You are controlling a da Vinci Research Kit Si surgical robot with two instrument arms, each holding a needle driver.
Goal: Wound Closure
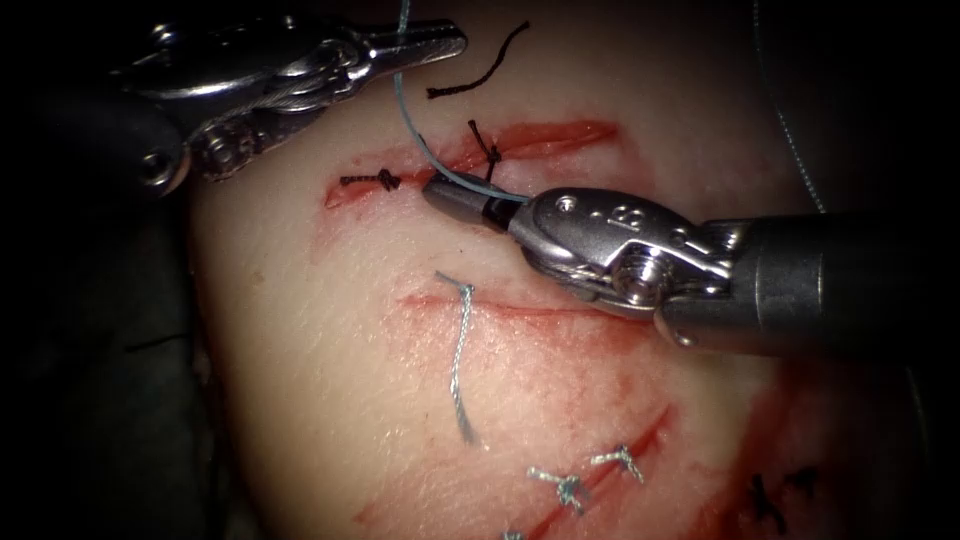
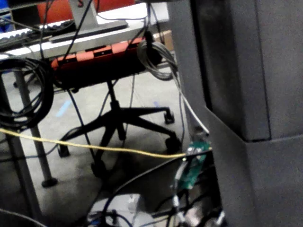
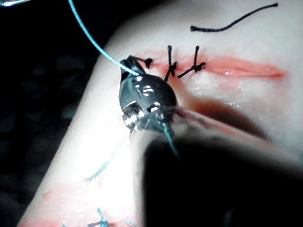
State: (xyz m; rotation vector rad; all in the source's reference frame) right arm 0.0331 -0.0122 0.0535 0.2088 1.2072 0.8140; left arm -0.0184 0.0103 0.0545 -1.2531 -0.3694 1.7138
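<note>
On the pale pork tissue (image 1: 330,330) the upper red cut (image 1: 470,158) has three dark knotted stitches, its right part unstitched; the right steel tool (image 1: 440,193) grips the thin blue thread (image 1: 408,125) there, the left steel tool (image 1: 445,42) seems closed on the same thread; needle not identifiable.

- The tissue (image 1: 330,330) was pale cream, flushed pink lower down.
- The cut (image 1: 540,140) was red along its length, with thin red fluid (image 1: 560,400) streaking the tissue below.
- Black knots (image 1: 385,181) sat across that cut; a loose black cut end of thread (image 1: 480,70) lay above.
- The thread (image 1: 405,110) was light blue-grey, teal in the right wrist view (image 3: 92,40).
- Pale blue-grey stitches (image 1: 565,488) crossed a lower red line.
- The right claw (image 1: 455,200) was dark grey at the tip, shiny silver behind.
- The left claw (image 1: 425,42) gleamed silver.
</note>
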